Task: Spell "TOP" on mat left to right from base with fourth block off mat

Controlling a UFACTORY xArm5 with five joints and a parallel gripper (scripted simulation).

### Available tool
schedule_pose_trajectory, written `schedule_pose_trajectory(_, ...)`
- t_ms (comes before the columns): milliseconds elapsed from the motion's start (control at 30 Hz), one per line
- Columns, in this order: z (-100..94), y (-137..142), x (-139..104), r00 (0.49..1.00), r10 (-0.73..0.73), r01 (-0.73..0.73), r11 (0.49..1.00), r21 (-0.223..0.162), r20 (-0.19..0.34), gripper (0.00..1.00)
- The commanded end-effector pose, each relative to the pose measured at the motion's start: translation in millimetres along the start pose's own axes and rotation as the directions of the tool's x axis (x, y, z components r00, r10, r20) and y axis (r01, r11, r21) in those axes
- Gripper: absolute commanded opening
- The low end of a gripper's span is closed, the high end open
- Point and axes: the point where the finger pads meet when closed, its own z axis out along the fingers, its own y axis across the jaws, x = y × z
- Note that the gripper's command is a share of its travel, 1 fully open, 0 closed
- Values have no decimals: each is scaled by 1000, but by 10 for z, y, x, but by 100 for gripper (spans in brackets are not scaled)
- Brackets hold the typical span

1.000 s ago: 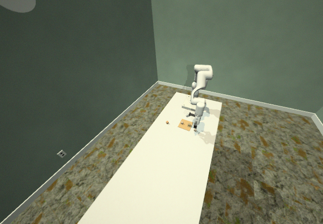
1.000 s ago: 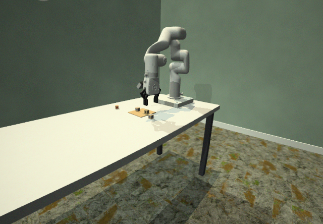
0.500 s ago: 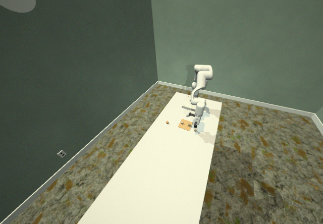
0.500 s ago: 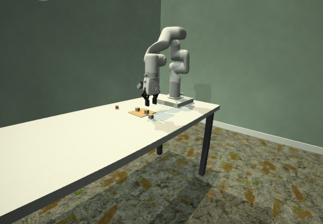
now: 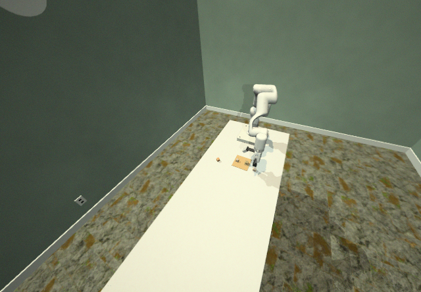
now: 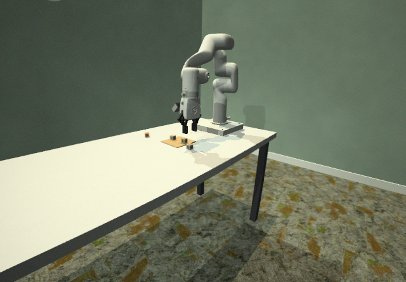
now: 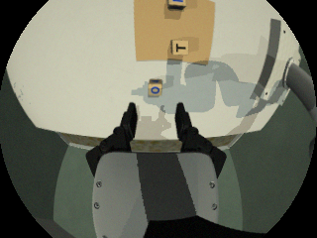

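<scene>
The orange mat [image 5: 240, 166] [image 6: 177, 143] [image 7: 149, 30] lies flat on the table. The T block [image 5: 247, 163] [image 6: 184, 140] [image 7: 180, 48] lies on it near one edge, its letter face up and upright in the wrist view. The P block [image 5: 237, 160] [image 6: 172, 137] [image 7: 176, 4] is also on the mat, cut off by the wrist view's top edge. The O block [image 5: 254, 169] [image 6: 189, 147] [image 7: 155, 88] lies on the table just off the mat, on the T block's near side. My gripper [image 5: 254, 162] [image 6: 189, 130] [image 7: 156, 109] is partly open and empty, above the table near the O block.
The fourth block [image 5: 218, 159] [image 6: 146, 134] lies on the table, off the mat on the P block's side; its letter is not readable. The robot's base [image 6: 219, 127] stands behind the mat. The long white table [image 5: 210, 221] [image 6: 82, 180] reaches far out from the base.
</scene>
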Motion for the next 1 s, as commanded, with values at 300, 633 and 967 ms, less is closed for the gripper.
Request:
schedule_pose_trajectory(300, -8, -13, -5, 1000, 2, -2, 1000, 4, 1, 63)
schedule_pose_trajectory(633, 33, -12, -9, 1000, 12, -12, 1000, 5, 2, 63)
schedule_pose_trajectory(967, 155, -12, -19, 1000, 22, -22, 1000, 6, 2, 63)
